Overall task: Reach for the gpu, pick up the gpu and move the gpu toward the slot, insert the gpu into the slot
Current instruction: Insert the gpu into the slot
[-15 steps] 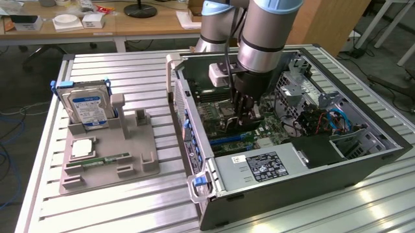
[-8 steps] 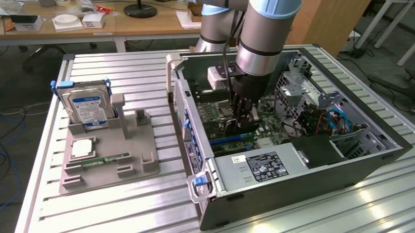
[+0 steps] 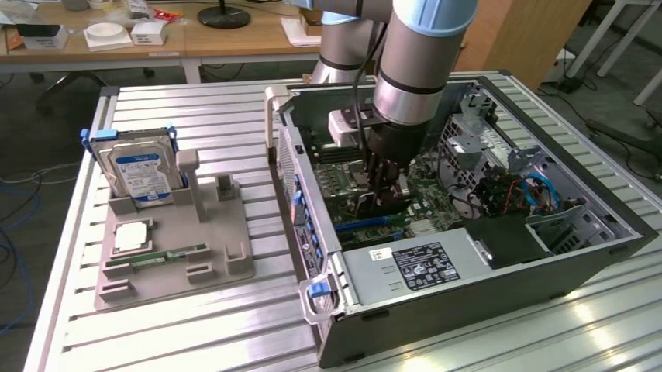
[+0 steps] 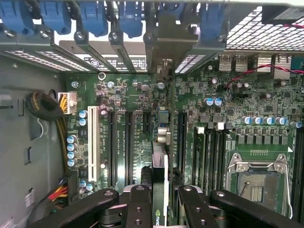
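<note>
From my console I see even overhead room light, glare on the slatted table near its corner at the exterior view's right, the arm shading the case interior, and the wrist view's motherboard brightly lit behind the dark gripper and gpu.

The tool grips the gpu edge-on above the green motherboard.

table: ribbed metal | case: matt metal | gpu bracket: dull metal
</note>
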{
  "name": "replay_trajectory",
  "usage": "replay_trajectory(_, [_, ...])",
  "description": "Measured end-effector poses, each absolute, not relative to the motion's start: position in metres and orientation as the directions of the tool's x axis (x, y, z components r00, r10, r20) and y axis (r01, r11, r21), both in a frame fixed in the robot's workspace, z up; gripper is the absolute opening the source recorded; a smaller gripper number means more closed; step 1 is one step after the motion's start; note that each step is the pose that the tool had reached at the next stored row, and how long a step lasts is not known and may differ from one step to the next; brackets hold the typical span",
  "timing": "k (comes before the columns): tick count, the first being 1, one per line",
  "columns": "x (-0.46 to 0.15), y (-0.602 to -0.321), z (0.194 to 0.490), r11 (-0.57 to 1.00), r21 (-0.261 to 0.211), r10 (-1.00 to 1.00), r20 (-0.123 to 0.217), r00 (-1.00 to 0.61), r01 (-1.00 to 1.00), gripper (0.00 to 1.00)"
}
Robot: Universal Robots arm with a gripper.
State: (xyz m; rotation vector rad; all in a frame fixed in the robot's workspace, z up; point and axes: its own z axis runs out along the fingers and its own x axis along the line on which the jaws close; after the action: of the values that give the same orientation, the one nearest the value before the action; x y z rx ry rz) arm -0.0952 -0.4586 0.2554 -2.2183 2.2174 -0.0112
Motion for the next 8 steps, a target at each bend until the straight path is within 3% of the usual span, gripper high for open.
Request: replay_trajectory(8, [-0.0953,-0.4586,0.2521,0.000,-0.009,-1.000,0.002,0.000,-1.000,0.26])
